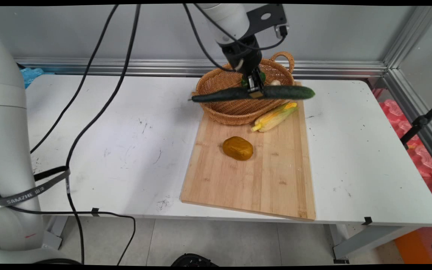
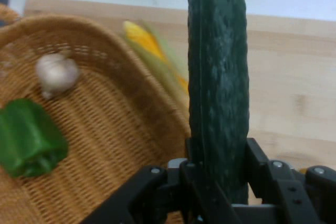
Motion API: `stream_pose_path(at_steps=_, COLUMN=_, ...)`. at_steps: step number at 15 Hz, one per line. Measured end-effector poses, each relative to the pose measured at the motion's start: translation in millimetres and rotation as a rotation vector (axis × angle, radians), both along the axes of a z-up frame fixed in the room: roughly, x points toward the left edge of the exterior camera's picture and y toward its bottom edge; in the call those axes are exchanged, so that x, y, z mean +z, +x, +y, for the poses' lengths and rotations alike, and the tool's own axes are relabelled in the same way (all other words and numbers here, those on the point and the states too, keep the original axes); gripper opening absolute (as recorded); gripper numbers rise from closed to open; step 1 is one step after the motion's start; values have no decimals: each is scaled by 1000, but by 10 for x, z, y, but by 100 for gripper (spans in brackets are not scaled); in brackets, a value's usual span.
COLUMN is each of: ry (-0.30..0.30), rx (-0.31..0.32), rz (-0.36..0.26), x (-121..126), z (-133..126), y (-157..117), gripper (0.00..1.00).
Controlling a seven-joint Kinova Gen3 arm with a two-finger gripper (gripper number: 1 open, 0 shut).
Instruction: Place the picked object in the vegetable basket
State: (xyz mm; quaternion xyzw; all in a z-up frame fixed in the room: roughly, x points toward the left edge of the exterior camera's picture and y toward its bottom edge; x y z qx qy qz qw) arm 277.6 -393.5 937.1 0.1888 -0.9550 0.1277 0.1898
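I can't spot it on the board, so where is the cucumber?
In the main view the cucumber hangs level in the gripper, above the basket's near rim, behind the corn.

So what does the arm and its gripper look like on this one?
The arm is white with rounded tube links. A black bracket sits at the wrist. The gripper is black with two fingers on a bolted linkage. Black cables hang from the arm.

Gripper: the black gripper (image 1: 254,88), upper centre of the frame, is clamped on a dark green cucumber (image 1: 253,93) lying level.
Basket: a wicker basket (image 1: 238,108) lies behind and under the cucumber.
Board: a wooden cutting board (image 1: 253,180) at centre-right bears a corn cob (image 1: 275,117) and a brown potato (image 1: 237,148).
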Motion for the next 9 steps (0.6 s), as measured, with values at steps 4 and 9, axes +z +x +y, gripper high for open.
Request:
stream_pose_path(at_steps=4, ry=-23, rx=30, rz=-13, x=-93, z=-305, y=47, gripper=0)
stream_pose_path(at_steps=9, ry=-29, rx=60, rz=-24, x=-368, z=-668, y=142, gripper=0)
